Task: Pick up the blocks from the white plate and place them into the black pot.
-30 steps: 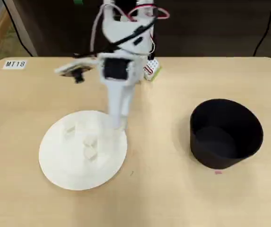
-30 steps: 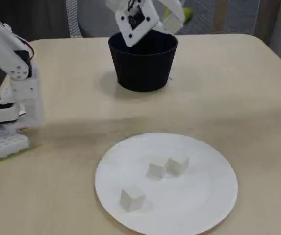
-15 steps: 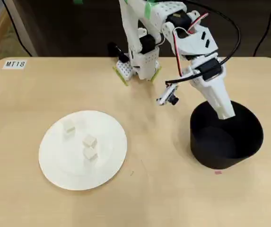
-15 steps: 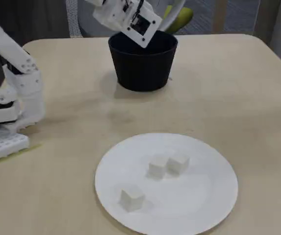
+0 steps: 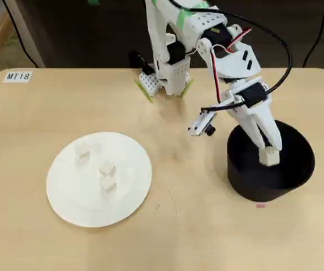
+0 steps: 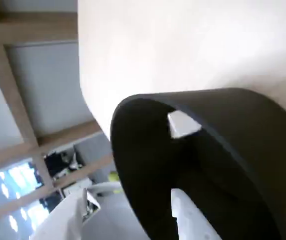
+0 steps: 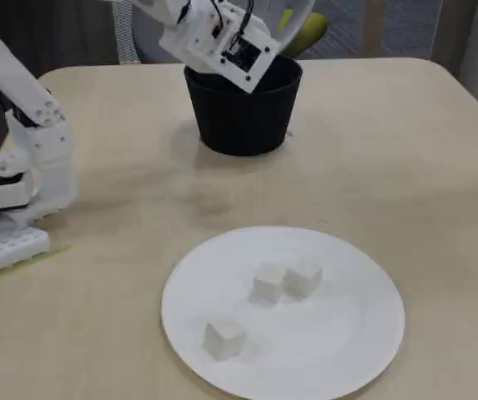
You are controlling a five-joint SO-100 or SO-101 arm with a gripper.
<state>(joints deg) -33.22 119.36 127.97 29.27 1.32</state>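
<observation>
Hovering over the pot [image 5: 271,164], our gripper [image 5: 269,153] pinches one block [image 5: 270,157] between its fingertips, the cube poised above the dark opening in the overhead view. The wrist view confirms it: the block [image 6: 182,124] shows pale against the pot's [image 6: 232,150] black inner wall, inside the ring of the rim.

We judge the step in hand to be the release. To do it well, we would keep the cube clear of the rim and centred over the opening, lower a little so it does not bounce out, then part the fingers fully and lift straight up so neither fingertip catches the wall. The pot [image 7: 243,108] stands near the table's [image 5: 31,226] far edge in the fixed view, so a knock could shift it.

Counting now: four blocks in all that we can see. Three sit on the plate [image 5: 65,197], well apart from the pot. In the fixed view two of them, one [image 7: 269,282] and another [image 7: 303,278], lie touching near the plate's [image 7: 355,350] middle; a third [image 7: 223,337] rests alone nearer the camera. The fourth is the one in the grip. One plate, one pot, two arms. We cannot tell whether anything already lies at the pot's bottom.
</observation>
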